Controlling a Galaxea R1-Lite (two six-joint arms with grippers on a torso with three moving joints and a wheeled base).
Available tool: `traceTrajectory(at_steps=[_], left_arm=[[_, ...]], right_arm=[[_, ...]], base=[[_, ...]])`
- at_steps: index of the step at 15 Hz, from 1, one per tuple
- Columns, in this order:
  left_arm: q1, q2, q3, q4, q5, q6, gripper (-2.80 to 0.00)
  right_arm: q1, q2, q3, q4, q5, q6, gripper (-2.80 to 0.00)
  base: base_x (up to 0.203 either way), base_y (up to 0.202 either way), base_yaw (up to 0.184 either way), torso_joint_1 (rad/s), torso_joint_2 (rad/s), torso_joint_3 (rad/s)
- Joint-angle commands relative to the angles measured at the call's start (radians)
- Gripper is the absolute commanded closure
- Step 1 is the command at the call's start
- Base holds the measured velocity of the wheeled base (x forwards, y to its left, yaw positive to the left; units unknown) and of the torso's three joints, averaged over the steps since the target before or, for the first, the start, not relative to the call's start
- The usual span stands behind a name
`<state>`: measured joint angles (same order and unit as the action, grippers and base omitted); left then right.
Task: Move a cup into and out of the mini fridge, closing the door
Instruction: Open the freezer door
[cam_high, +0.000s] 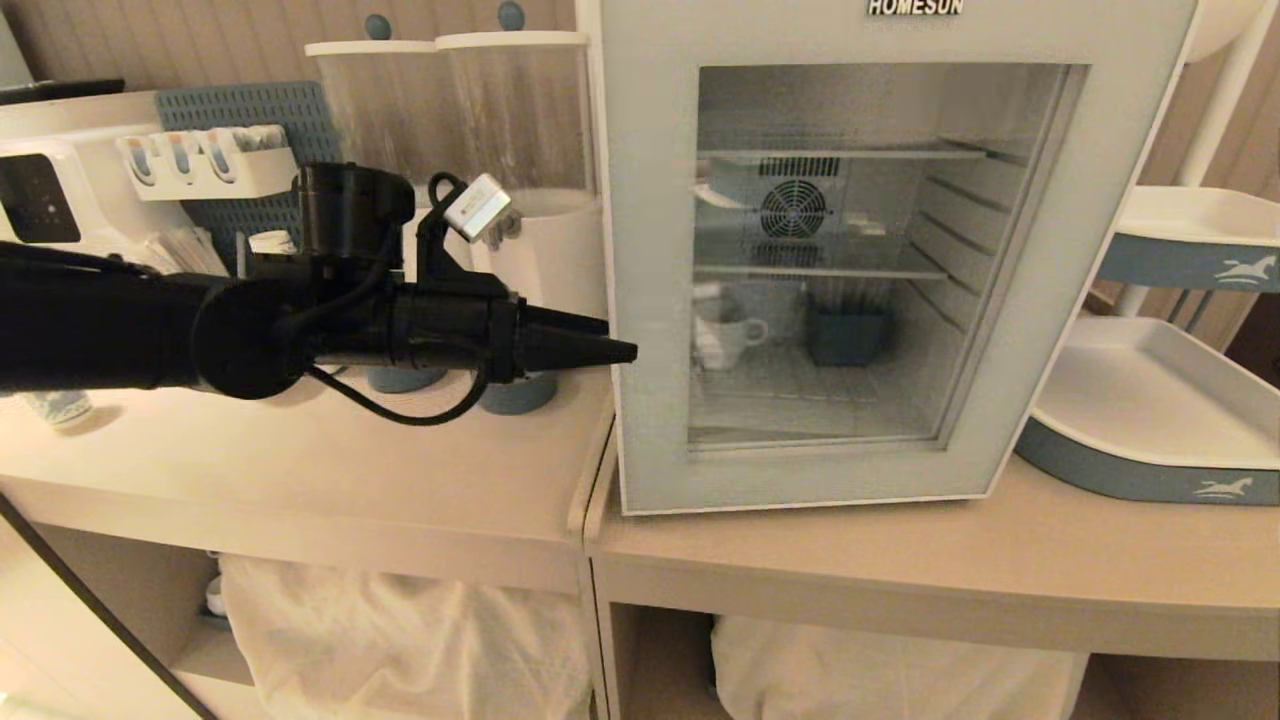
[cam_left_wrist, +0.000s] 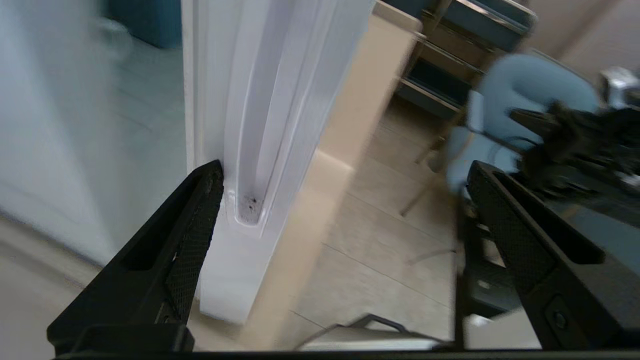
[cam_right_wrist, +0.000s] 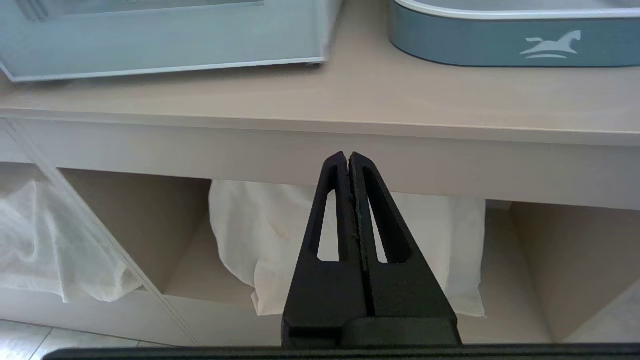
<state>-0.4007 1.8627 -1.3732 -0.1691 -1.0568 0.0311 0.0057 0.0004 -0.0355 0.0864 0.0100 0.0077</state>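
A small white cup (cam_high: 728, 340) sits inside the mini fridge (cam_high: 850, 250), on the lower wire shelf at about 9 o'clock of the glass window, its loop handle turned toward a dark blue box (cam_high: 848, 335) just beside it. The door (cam_high: 660, 300), pale grey-blue with "HOMESUN" at 12 o'clock, looks closed or nearly so in the head view. The fridge stands on a pale desk (cam_high: 900, 570), with a white-and-blue tray (cam_high: 1150, 420) at its 3 o'clock.

At the fridge's 9 o'clock, the left tool (cam_high: 600, 345) reaches in level toward the door's edge. The left wrist view shows its fingers (cam_left_wrist: 195, 235) spread wide, holding nothing, one finger just beside the white grooved edge of the door; whether it touches cannot be told.

The right tool (cam_right_wrist: 348, 165) hangs below the desk's front edge, fingers pressed together and empty, before an open shelf bay with white cloth (cam_right_wrist: 280, 240).

Behind the left arm stand two clear cylindrical dispensers (cam_high: 510, 130).
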Motion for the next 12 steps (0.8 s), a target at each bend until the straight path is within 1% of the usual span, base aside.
traceTrajectory(at_steps=[1,3,5,7,8,10,11,12], left_arm=[[-0.046,-0.06,0.048,-0.011,-0.002,0.0,-2.8],[-0.088,-0.103,0.073,-0.014,0.023,-0.007,-2.8],[-0.145,-0.172,0.107,-0.015,0.068,-0.037,-2.8],[-0.208,-0.238,0.137,-0.015,0.139,-0.06,-2.8],[-0.224,-0.255,0.148,-0.015,0.158,-0.061,-2.8],[-0.253,-0.297,0.159,-0.011,0.167,-0.071,-2.8],[-0.267,-0.308,0.164,-0.012,0.167,-0.088,-2.8],[-0.296,-0.325,0.169,-0.013,0.168,-0.115,-2.8]], right_arm=[[0.0,0.001,0.0,0.0,0.001,0.0,0.0],[0.0,0.001,0.0,0.0,0.001,0.0,0.0],[0.0,0.001,0.0,0.0,0.001,0.0,0.0],[0.0,0.001,0.002,-0.007,-0.001,0.0,0.0],[0.0,0.001,0.002,-0.007,-0.001,0.0,0.0],[0.0,0.001,0.002,-0.007,-0.001,0.0,0.0],[0.0,0.001,0.002,-0.005,0.001,0.0,0.0],[0.0,0.001,0.002,-0.005,0.001,0.0,0.0]], base=[[0.0,0.0,0.0,0.0,0.0,0.0],[0.0,0.0,0.0,0.0,0.0,0.0],[0.0,0.0,0.0,0.0,0.0,0.0],[0.0,0.0,0.0,0.0,0.0,0.0],[0.0,0.0,0.0,0.0,0.0,0.0],[0.0,0.0,0.0,0.0,0.0,0.0],[0.0,0.0,0.0,0.0,0.0,0.0],[0.0,0.0,0.0,0.0,0.0,0.0]])
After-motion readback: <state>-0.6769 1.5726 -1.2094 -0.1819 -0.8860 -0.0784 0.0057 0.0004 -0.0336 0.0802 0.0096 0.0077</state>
